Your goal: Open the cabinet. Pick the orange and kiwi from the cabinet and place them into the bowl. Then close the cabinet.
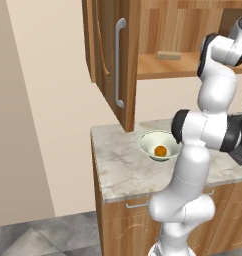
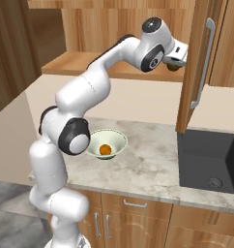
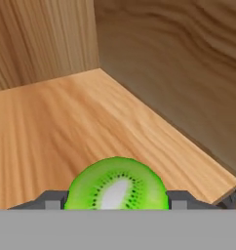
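From the hand view I have the cut bright green kiwi with its pale seeded centre (image 3: 116,184) sitting at the bottom middle of the frame, squarely between my two dark finger tips, one grey pad (image 3: 51,201) at its left and one at its right. The two-finger gripper (image 2: 176,60) looks clasped around the fruit, jaws standing wide because the fruit is wide; I judge it a grip, though the contact itself falls right at the frame edge. In the right base view the hand is in the upper right of the frame, at the shelf of the large brown wood-grain wall cabinet with long silver bar handles (image 1: 110,55), just left of the open door. The relation that matters now: the wide pale greenish-white bowl with a flared rim (image 2: 116,140) lies down and to the left of the hand in that view, on the marble counter (image 2: 153,167), well apart from it. The small round orange fruit (image 2: 105,149) already rests inside the bowl. My next move should pull back out of the shelf, then descend toward the bowl, clear of the door
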